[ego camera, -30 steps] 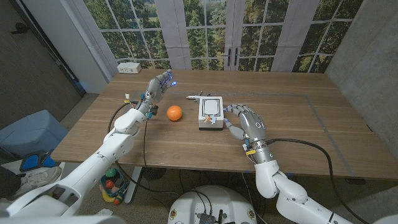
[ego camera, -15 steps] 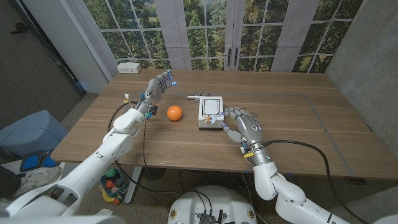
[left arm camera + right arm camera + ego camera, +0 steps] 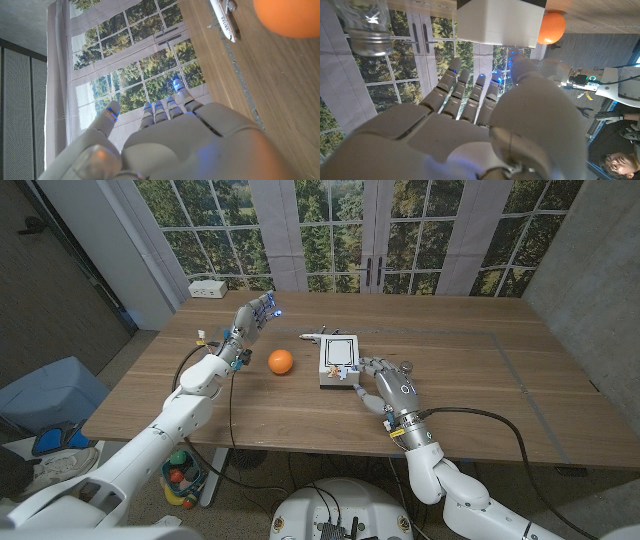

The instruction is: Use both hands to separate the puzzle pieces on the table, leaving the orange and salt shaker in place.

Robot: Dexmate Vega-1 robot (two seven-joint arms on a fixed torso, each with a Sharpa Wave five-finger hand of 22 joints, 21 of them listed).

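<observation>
The white puzzle block (image 3: 338, 361), with a black-outlined top and small orange pieces on it, lies mid-table; its white side (image 3: 500, 22) also faces the right wrist camera. My right hand (image 3: 386, 387) sits at its near right corner, fingers spread and reaching toward it, holding nothing; whether they touch it I cannot tell. An orange (image 3: 281, 361) (image 3: 551, 27) (image 3: 290, 17) rests left of the block. A glass salt shaker (image 3: 407, 366) (image 3: 367, 27) stands just right of my right hand. My left hand (image 3: 255, 314) (image 3: 165, 140) hovers raised, left of and beyond the orange, fingers apart and empty.
A slim white toy plane (image 3: 315, 337) (image 3: 223, 20) lies behind the block's left corner. A white power strip (image 3: 208, 288) sits at the far left table edge. A person (image 3: 620, 162) appears at the edge of the right wrist view. Bare wood (image 3: 480, 380) stretches to the right.
My right hand has lowered a little at the block's near right corner, uncovering the salt shaker. The left hand has stayed put.
</observation>
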